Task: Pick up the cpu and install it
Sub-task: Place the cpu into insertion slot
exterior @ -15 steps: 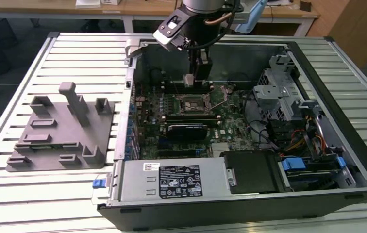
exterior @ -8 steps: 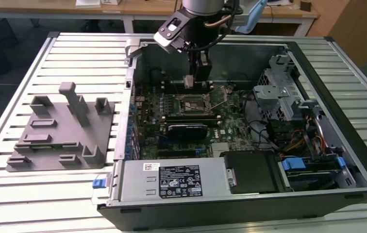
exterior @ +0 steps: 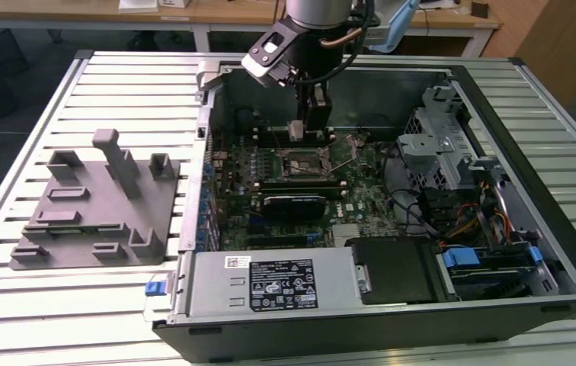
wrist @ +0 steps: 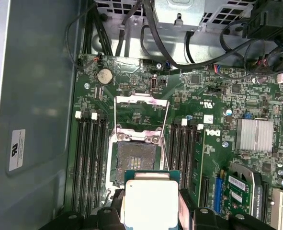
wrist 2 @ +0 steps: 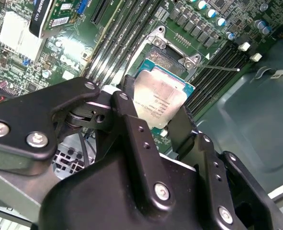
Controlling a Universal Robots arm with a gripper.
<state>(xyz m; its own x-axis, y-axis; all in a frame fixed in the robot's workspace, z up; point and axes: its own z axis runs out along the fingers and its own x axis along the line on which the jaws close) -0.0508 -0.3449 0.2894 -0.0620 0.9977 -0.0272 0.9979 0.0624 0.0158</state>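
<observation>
Holding the cpu point(wrist: 151, 201) flat, pinched by two opposite edges in the tool point(wrist 2: 158, 112). Hovering a little above and just beside the open socket point(wrist: 136, 163), not yet seated in it. Edges about parallel to the socket frame.

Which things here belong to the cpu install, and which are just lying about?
Job in hand:
- silvery square cpu chip, gripped in the black tool
- open metal-framed socket on the green motherboard

Lying about:
- grey plastic fixture with upright posts
- silver power supply box
- black memory slots
</observation>
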